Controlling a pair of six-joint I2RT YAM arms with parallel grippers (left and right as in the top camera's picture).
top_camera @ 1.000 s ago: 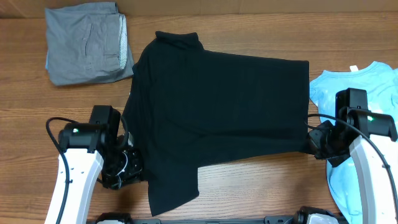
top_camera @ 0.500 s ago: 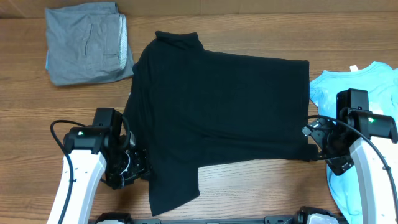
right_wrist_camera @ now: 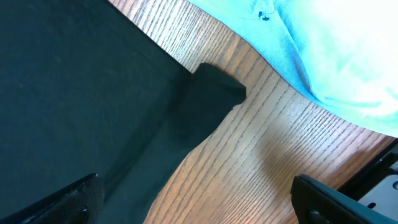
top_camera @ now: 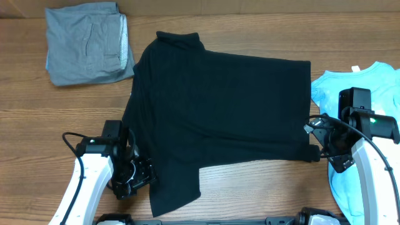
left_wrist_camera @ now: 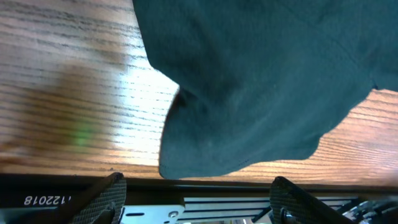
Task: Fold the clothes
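Black short-sleeved cotton T-shirt (top_camera: 219, 119) mid-table, seemingly partly folded | left gripper (top_camera: 142, 177) 7 o'clock, right gripper (top_camera: 314, 136) 4 o'clock, fingers spread, empty | next: pinch an edge, fold over.

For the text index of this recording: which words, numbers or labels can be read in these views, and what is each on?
"122018": on the dark bar along the bottom edge of the left wrist view.
White neck label of the light-blue T-shirt: too small to read.
No other text is legible in any view.
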